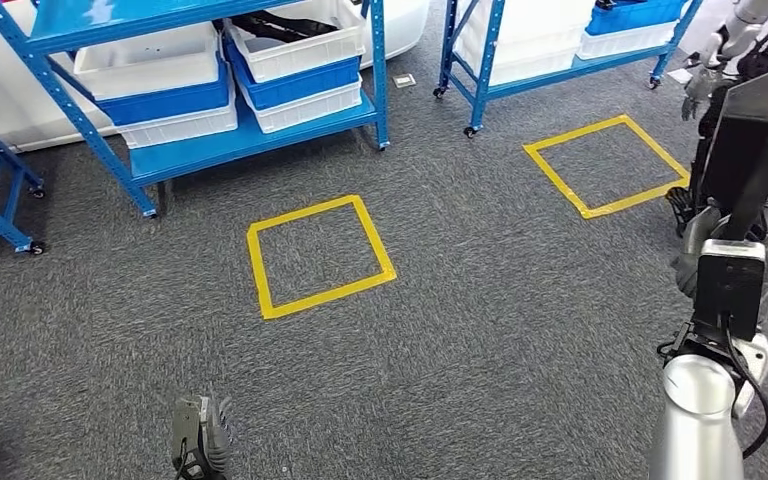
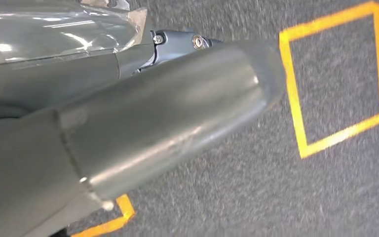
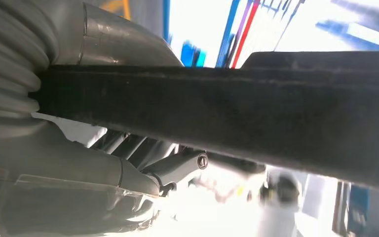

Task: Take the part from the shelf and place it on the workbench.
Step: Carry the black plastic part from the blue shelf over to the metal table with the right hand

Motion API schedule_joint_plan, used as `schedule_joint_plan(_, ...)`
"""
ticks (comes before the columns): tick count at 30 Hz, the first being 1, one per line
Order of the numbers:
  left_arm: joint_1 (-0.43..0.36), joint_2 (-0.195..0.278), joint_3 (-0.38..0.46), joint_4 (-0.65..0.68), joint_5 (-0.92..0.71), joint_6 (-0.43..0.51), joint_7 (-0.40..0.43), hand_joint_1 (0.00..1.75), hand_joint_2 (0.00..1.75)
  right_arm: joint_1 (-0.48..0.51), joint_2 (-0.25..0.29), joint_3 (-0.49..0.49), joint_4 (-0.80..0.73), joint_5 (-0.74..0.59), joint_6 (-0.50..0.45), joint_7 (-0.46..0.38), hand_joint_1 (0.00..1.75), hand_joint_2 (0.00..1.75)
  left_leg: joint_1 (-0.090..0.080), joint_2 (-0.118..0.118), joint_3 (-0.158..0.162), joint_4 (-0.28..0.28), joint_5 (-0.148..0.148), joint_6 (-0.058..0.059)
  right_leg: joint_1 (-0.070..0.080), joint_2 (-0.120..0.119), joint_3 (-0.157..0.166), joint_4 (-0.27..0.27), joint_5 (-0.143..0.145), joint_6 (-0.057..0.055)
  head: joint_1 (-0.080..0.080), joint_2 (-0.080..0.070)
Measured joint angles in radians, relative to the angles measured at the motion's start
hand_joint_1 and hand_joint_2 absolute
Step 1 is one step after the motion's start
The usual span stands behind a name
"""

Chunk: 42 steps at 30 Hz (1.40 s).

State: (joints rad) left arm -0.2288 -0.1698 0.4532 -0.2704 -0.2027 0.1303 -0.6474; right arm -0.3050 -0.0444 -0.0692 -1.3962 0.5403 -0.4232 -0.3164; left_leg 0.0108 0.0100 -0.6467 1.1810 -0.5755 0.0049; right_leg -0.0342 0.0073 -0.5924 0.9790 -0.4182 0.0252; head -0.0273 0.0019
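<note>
Up close, right hand [image 3: 128, 163] fingers clamped around black part [image 3: 256, 128]; left hand [image 1: 200, 440] fingers indiscernible.

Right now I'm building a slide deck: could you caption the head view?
Right hand carries a long black part over grey carpet, past two yellow tape squares and blue shelves of bins.

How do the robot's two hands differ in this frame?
The right hand is raised at the head view's right side and grips a long black part; the left hand hangs low over the carpet and holds nothing. The right hand's fingers wrap the part, while how the left hand's fingers lie cannot be made out. Both are grey.
</note>
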Motion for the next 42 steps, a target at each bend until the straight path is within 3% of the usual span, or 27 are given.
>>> schedule_joint_plan(1, 0.004, 0.001, 0.0, 0.0, 0.005, 0.002, -0.001, 0.0, 0.0, 0.011, 0.002, -0.007, -0.008, 0.028, -0.016, 0.0, 1.75, 1.75, 0.0, -0.006, -0.026, 0.062, -0.025, 0.001, 0.002, 0.012, -0.002, 0.0, 0.001, -0.002, 0.0, 0.0)
schedule_joint_plan(2, 0.007, 0.001, 0.0, 0.0, 0.009, 0.003, -0.002, 0.0, 0.0, 0.023, 0.004, -0.016, -0.017, 0.057, -0.034, 0.001, 1.75, 1.75, -0.001, -0.008, -0.039, 0.095, -0.032, 0.005, 0.005, 0.026, -0.004, 0.0, 0.003, -0.004, 0.0, 0.0)
schedule_joint_plan(3, 0.009, 0.001, 0.0, 0.001, 0.012, 0.004, -0.004, 0.0, 0.0, 0.034, 0.005, -0.024, -0.024, 0.077, -0.048, 0.001, 1.75, 1.75, -0.001, -0.011, -0.034, 0.088, -0.019, 0.01, 0.007, 0.038, -0.004, 0.0, 0.004, -0.005, 0.0, 0.0)
schedule_joint_plan(5, 0.011, 0.002, 0.0, 0.001, 0.015, 0.004, -0.005, 0.0, 0.0, 0.048, 0.007, -0.038, -0.038, 0.1, -0.066, 0.002, 1.75, 1.75, -0.003, -0.032, 0.027, -0.028, 0.047, 0.027, 0.01, 0.064, -0.004, 0.0, 0.007, -0.005, 0.0, 0.0)
schedule_joint_plan(7, 0.01, 0.008, 0.0, 0.001, 0.017, 0.004, -0.006, 0.0, 0.0, 0.052, 0.01, -0.046, -0.048, 0.103, -0.07, 0.002, 1.75, 1.75, -0.004, -0.078, 0.092, -0.151, 0.093, 0.047, 0.009, 0.082, -0.004, -0.001, 0.01, -0.001, 0.002, 0.0)
schedule_joint_plan(8, 0.009, 0.011, 0.0, 0.001, 0.017, 0.004, -0.006, 0.0, 0.0, 0.053, 0.012, -0.048, -0.051, 0.103, -0.071, 0.002, 1.75, 1.75, -0.004, -0.098, 0.108, -0.18, 0.099, 0.054, 0.008, 0.085, -0.004, -0.001, 0.011, 0.0, 0.003, 0.0)
schedule_joint_plan(10, 0.009, 0.012, 0.0, 0.001, 0.017, 0.004, -0.007, 0.0, 0.0, 0.053, 0.013, -0.049, -0.052, 0.104, -0.072, 0.002, 1.75, 1.75, -0.004, -0.107, 0.113, -0.188, 0.097, 0.057, 0.009, 0.088, -0.006, -0.001, 0.012, 0.002, 0.004, 0.0)
schedule_joint_plan(12, 0.008, 0.012, -0.001, 0.001, 0.018, 0.003, -0.008, 0.0, 0.0, 0.057, 0.014, -0.054, -0.057, 0.108, -0.075, 0.003, 1.75, 1.75, -0.01, -0.093, 0.114, -0.194, 0.1, 0.058, 0.006, 0.104, -0.011, -0.002, 0.018, 0.012, -0.001, 0.0)
schedule_joint_plan(14, 0.009, 0.007, -0.001, 0.001, 0.031, 0.003, -0.014, 0.0, 0.0, 0.066, 0.017, -0.072, -0.071, 0.158, -0.117, 0.011, 1.75, 1.75, -0.013, -0.048, 0.117, -0.215, 0.117, 0.06, 0.006, 0.068, -0.059, 0.075, -0.017, 0.018, 0.0, 0.0)
schedule_joint_plan(16, 0.015, 0.004, -0.001, 0.001, 0.047, 0.002, -0.021, 0.0, 0.0, 0.077, 0.022, -0.088, -0.085, 0.216, -0.163, 0.021, 1.75, 1.75, -0.009, -0.001, 0.116, -0.229, 0.129, 0.061, 0.011, 0.012, -0.133, 0.223, -0.082, 0.017, 0.006, 0.0)
schedule_joint_plan(17, 0.018, 0.004, 0.0, 0.001, 0.05, 0.0, -0.023, 0.0, 0.0, 0.084, 0.025, -0.091, -0.089, 0.229, -0.17, 0.025, 1.75, 1.75, -0.01, 0.014, 0.114, -0.229, 0.129, 0.061, 0.01, 0.007, -0.152, 0.269, -0.097, 0.02, 0.007, 0.0)
schedule_joint_plan(18, 0.02, 0.004, 0.0, 0.001, 0.054, -0.001, -0.025, 0.0, 0.0, 0.09, 0.027, -0.096, -0.093, 0.243, -0.177, 0.03, 1.75, 1.75, -0.01, 0.028, 0.112, -0.228, 0.129, 0.061, 0.008, 0.003, -0.151, 0.279, -0.098, 0.027, 0.009, 0.0)
schedule_joint_plan(19, 0.021, 0.004, 0.0, 0.001, 0.057, -0.002, -0.028, 0.0, 0.0, 0.096, 0.029, -0.101, -0.099, 0.258, -0.184, 0.035, 1.75, 1.75, -0.009, 0.041, 0.112, -0.228, 0.129, 0.06, 0.005, -0.003, -0.129, 0.248, -0.085, 0.037, 0.01, 0.0)
schedule_joint_plan(20, 0.022, 0.004, 0.0, 0.001, 0.06, -0.003, -0.03, 0.0, 0.0, 0.1, 0.032, -0.106, -0.107, 0.276, -0.192, 0.039, 1.75, 1.75, -0.008, 0.054, 0.112, -0.225, 0.127, 0.056, 0.002, -0.016, -0.087, 0.178, -0.062, 0.047, 0.011, 0.0)
schedule_joint_plan(22, 0.021, 0.005, 0.0, 0.001, 0.068, -0.001, -0.034, 0.0, 0.0, 0.103, 0.036, -0.113, -0.125, 0.306, -0.208, 0.046, 1.75, 1.75, -0.013, 0.075, 0.11, -0.216, 0.118, 0.044, 0.003, -0.054, -0.008, 0.043, -0.024, 0.055, 0.011, 0.0)
schedule_joint_plan(24, 0.021, 0.006, 0.0, 0.001, 0.072, 0.002, -0.037, 0.0, 0.0, 0.107, 0.043, -0.119, -0.146, 0.327, -0.225, 0.052, 1.75, 1.75, -0.018, 0.091, 0.109, -0.207, 0.111, 0.033, 0.006, -0.064, 0.016, 0.0, -0.014, 0.045, 0.007, 0.0)
schedule_joint_plan(26, 0.021, 0.003, 0.0, 0.001, 0.074, 0.005, -0.039, 0.0, 0.0, 0.113, 0.051, -0.128, -0.17, 0.344, -0.241, 0.057, 1.75, 1.75, -0.015, 0.102, 0.11, -0.202, 0.106, 0.024, 0.004, -0.04, 0.01, 0.004, -0.011, 0.032, 0.003, 0.0)
schedule_joint_plan(28, 0.022, 0.001, 0.0, 0.001, 0.078, 0.006, -0.042, 0.0, 0.0, 0.118, 0.059, -0.136, -0.196, 0.361, -0.252, 0.061, 1.75, 1.75, -0.008, 0.069, 0.098, -0.168, 0.075, 0.013, 0.0, -0.021, 0.006, 0.004, -0.007, 0.019, 0.0, 0.0)
schedule_joint_plan(30, 0.027, 0.001, 0.0, 0.001, 0.083, 0.006, -0.045, 0.0, 0.0, 0.119, 0.071, -0.139, -0.217, 0.383, -0.253, 0.066, 1.75, 1.75, -0.003, 0.013, 0.05, -0.055, 0.004, 0.007, -0.002, -0.001, 0.002, 0.003, -0.003, 0.009, -0.004, 0.0)
schedule_joint_plan(32, 0.036, 0.002, 0.001, 0.001, 0.089, 0.006, -0.048, 0.0, 0.0, 0.119, 0.085, -0.139, -0.227, 0.406, -0.243, 0.073, 1.75, 1.75, -0.003, -0.007, -0.009, 0.073, -0.049, 0.007, 0.001, 0.023, -0.003, 0.004, 0.0, 0.003, -0.005, 0.0)
schedule_joint_plan(33, 0.039, 0.002, 0.001, 0.001, 0.091, 0.005, -0.049, 0.0, 0.0, 0.119, 0.091, -0.139, -0.229, 0.414, -0.238, 0.077, 1.75, 1.75, -0.003, -0.01, -0.02, 0.095, -0.048, 0.009, 0.002, 0.037, -0.005, 0.004, 0.002, 0.001, -0.005, 0.0)
schedule_joint_plan(34, 0.041, 0.002, 0.002, 0.001, 0.093, 0.004, -0.05, 0.0, 0.0, 0.119, 0.096, -0.139, -0.23, 0.42, -0.235, 0.08, 1.75, 1.75, -0.003, -0.014, -0.01, 0.073, -0.025, 0.013, 0.003, 0.05, -0.006, 0.004, 0.003, 0.0, -0.005, 0.0)
schedule_joint_plan(35, 0.041, 0.002, 0.002, 0.001, 0.094, 0.004, -0.051, 0.0, 0.0, 0.119, 0.1, -0.139, -0.23, 0.424, -0.233, 0.082, 1.75, 1.75, -0.003, -0.021, 0.017, 0.017, 0.012, 0.018, 0.003, 0.063, -0.005, 0.004, 0.005, 0.001, -0.005, 0.0)
schedule_joint_plan(37, 0.042, 0.005, 0.005, 0.0, 0.095, 0.003, -0.052, 0.0, 0.0, 0.114, 0.11, -0.138, -0.23, 0.428, -0.231, 0.085, 1.75, 1.75, -0.002, -0.072, 0.084, -0.124, 0.077, 0.03, 0.003, 0.085, -0.006, 0.004, 0.009, 0.007, -0.004, 0.0)
schedule_joint_plan(39, 0.043, 0.009, 0.008, -0.001, 0.096, 0.005, -0.053, 0.0, 0.0, 0.106, 0.121, -0.136, -0.229, 0.432, -0.227, 0.089, 1.75, 1.75, -0.005, -0.107, 0.114, -0.189, 0.095, 0.038, -0.002, 0.105, -0.013, 0.002, 0.016, 0.018, -0.007, 0.0)
schedule_joint_plan(41, 0.044, 0.008, 0.01, -0.002, 0.099, 0.006, -0.053, 0.0, 0.0, 0.102, 0.129, -0.134, -0.229, 0.441, -0.223, 0.095, 1.75, 1.75, -0.008, -0.088, 0.115, -0.2, 0.101, 0.042, -0.004, 0.127, -0.02, -0.007, 0.027, 0.034, -0.011, 0.0)
schedule_joint_plan(42, 0.044, 0.007, 0.01, -0.003, 0.101, 0.006, -0.053, 0.0, 0.0, 0.1, 0.132, -0.135, -0.229, 0.447, -0.222, 0.099, 1.75, 1.75, -0.006, -0.075, 0.118, -0.208, 0.107, 0.044, -0.002, 0.119, -0.025, -0.006, 0.027, 0.039, -0.011, 0.0)
